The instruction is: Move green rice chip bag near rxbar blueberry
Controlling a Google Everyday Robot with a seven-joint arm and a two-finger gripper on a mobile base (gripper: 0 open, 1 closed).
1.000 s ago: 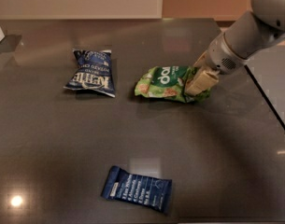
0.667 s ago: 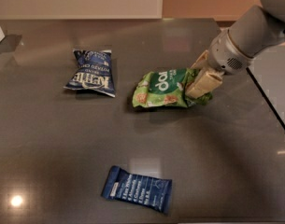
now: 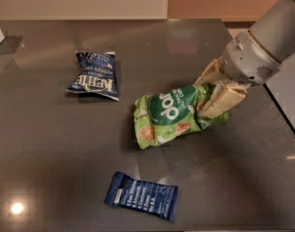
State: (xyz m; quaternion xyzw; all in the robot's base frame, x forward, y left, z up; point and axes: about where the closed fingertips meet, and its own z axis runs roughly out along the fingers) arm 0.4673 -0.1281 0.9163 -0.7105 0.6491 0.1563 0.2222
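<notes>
Green rice chip bag (image 3: 173, 114): one, mid-table, right of centre, its right end clamped between the two cream fingers (image 3: 225, 99) of the gripper (image 3: 205, 99), which reaches in from the right edge. The bag extends leftward from the gripper. Rxbar blueberry (image 3: 142, 195): one, flat on the dark table (image 3: 50, 144), near the front edge, below the bag and apart from it. Kettle chip bag (image 3: 95, 75): one, lying at upper left, well apart from both.
</notes>
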